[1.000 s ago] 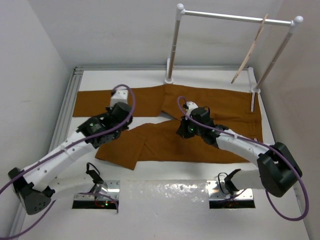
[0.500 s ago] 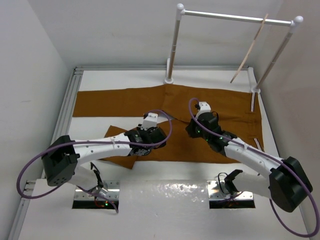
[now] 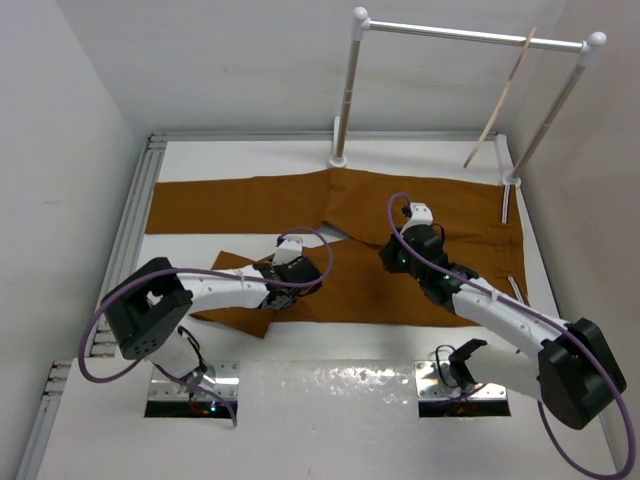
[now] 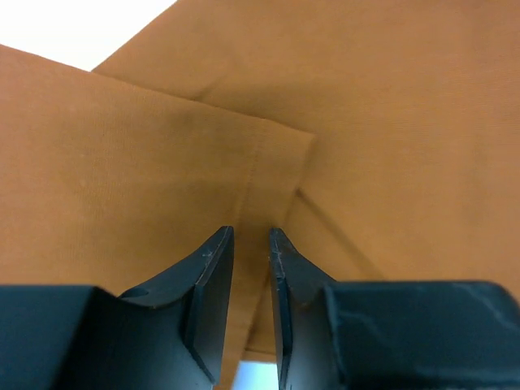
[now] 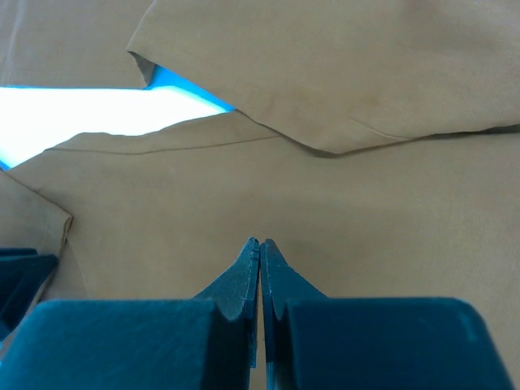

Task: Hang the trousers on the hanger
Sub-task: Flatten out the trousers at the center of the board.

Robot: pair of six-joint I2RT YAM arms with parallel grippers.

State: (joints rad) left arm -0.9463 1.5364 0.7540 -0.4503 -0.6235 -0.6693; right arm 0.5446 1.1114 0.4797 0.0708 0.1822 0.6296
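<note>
The rust-brown trousers lie spread flat on the white table, one leg along the back and the other folded towards the front. The pale hanger hangs tilted on the rail at the back right, apart from both arms. My left gripper is low over the front leg at its fold. In the left wrist view the gripper has its jaws a narrow gap apart, astride a folded cloth edge. My right gripper is over the middle of the trousers. In the right wrist view it is shut, tips well above the cloth.
A white tubular rail with round knobs stands at the back right on two posts. White walls close in the left and right sides. A metal rail runs along the table's left edge. A strip of bare table shows between the two legs.
My left arm has swung right, from the back leg to the front leg at its fold. My right gripper has shifted a little to the right. The trousers lie much as before.
</note>
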